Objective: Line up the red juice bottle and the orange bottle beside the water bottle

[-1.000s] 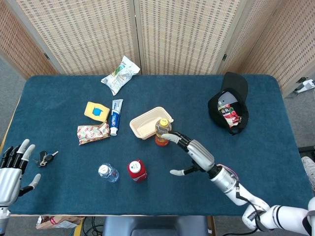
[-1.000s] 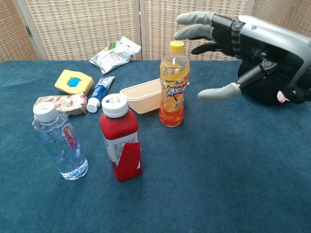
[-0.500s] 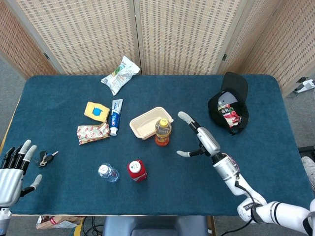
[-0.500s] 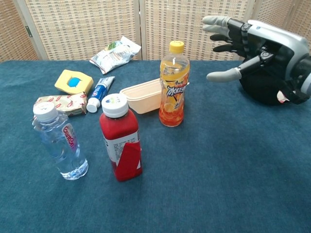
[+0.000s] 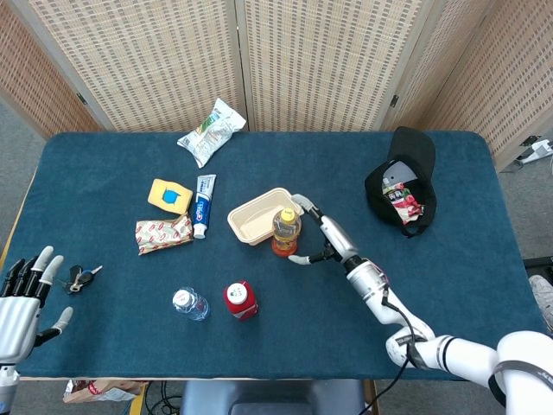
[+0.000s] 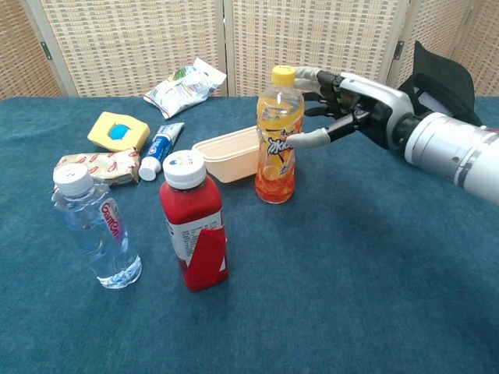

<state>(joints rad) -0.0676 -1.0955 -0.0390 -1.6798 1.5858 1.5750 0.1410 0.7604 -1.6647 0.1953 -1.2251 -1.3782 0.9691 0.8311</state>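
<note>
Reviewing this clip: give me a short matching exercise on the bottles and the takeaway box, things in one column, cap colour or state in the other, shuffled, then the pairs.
Things:
1. orange bottle
2. red juice bottle
3. water bottle
4. takeaway box

Descriptions:
A. clear, leftmost of the bottles in the chest view
B. open and beige
C. yellow cap, right hand at it
D. white cap, opaque body

Pairs: 1-C, 2-D, 3-A, 4-B

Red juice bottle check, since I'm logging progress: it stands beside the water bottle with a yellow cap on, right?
Not quite: the red juice bottle stands beside the water bottle, but its cap is white, as the chest view shows. The yellow cap belongs to the orange bottle.
</note>
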